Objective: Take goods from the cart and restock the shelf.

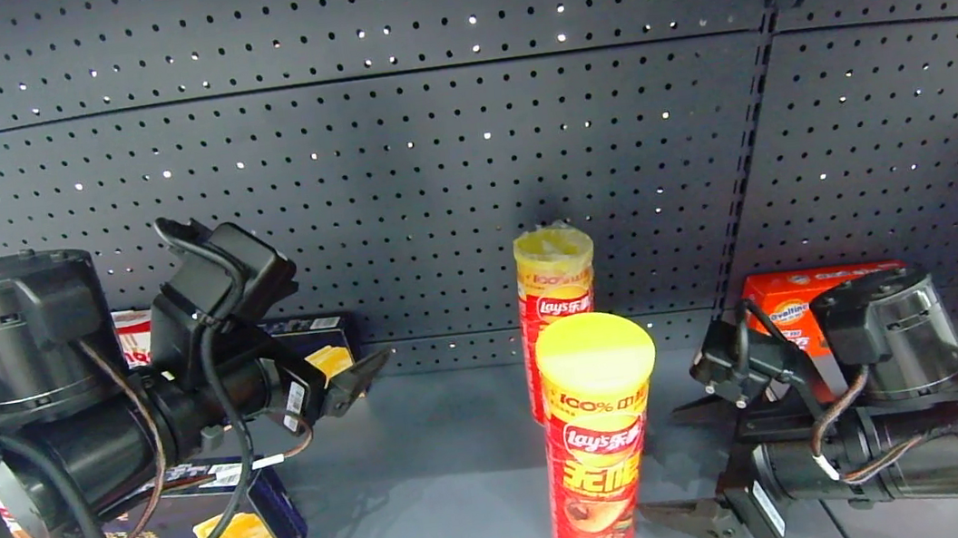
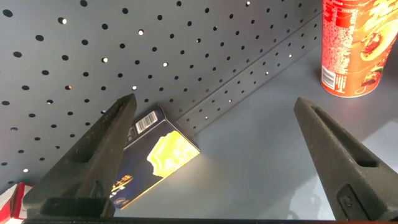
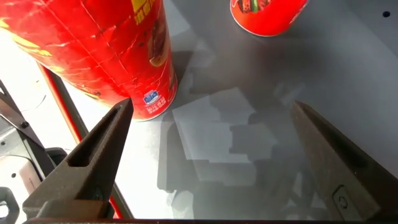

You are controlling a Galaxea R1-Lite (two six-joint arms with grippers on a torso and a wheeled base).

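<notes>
Grey metal shelf [image 1: 432,485] with perforated back panel, carrying a dark blue cardboard cracker box [image 1: 242,531] that lies flat at its left front. Two red cylindrical crisp cans with yellow lids stand upright mid-shelf, the front can [image 1: 597,446] near the edge and the rear can [image 1: 555,296] just behind it. Left jaws spread and empty over the shelf's left side; right jaws spread and empty, just beside the front can.

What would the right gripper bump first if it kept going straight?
Probably the front chip can: the right gripper points at it, open, though its middle may pass just behind.
</notes>
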